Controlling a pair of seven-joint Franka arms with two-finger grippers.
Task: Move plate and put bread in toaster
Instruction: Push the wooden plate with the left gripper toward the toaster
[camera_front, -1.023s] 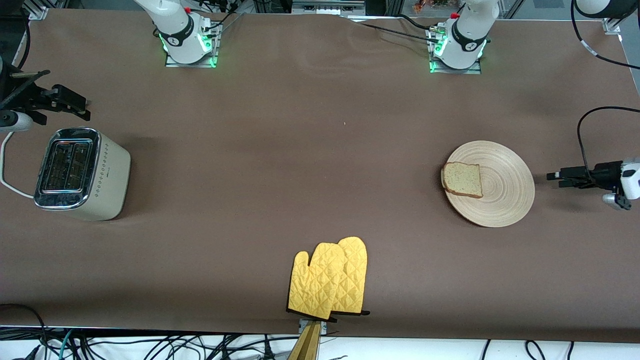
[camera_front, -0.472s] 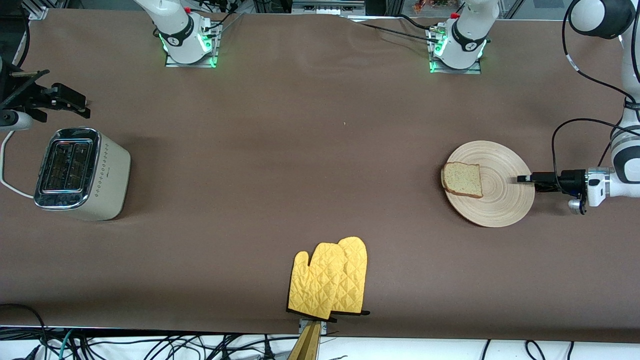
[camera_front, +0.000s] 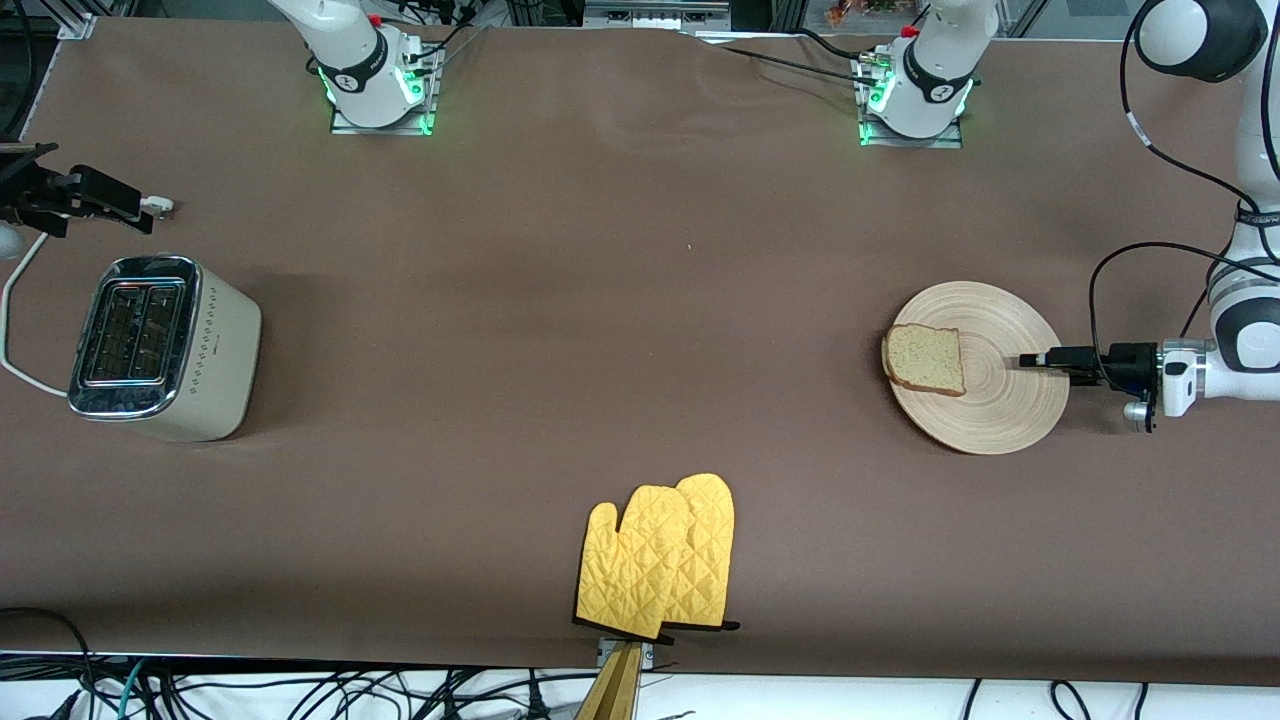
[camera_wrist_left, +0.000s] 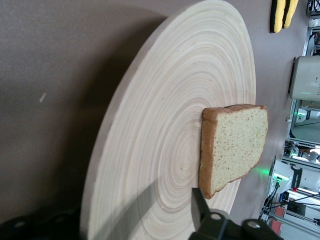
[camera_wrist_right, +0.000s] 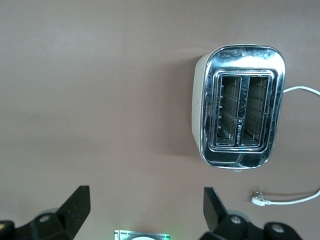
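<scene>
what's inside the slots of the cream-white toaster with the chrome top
Both slots of the cream-white chrome-topped toaster show only bare wire racks in the right wrist view, with no bread in them. The slot bottoms are too dark to make out.

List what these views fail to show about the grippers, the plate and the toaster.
- Left gripper: at the plate rim in the front view. The left wrist view cuts off most of one finger at its edge, so a grip cannot be confirmed.
- Bread: its underside is hidden by the slice itself.
- Toaster: slot bottoms are too dark to see in the right wrist view.
- Right gripper: open, its body cut off by the edge.
</scene>
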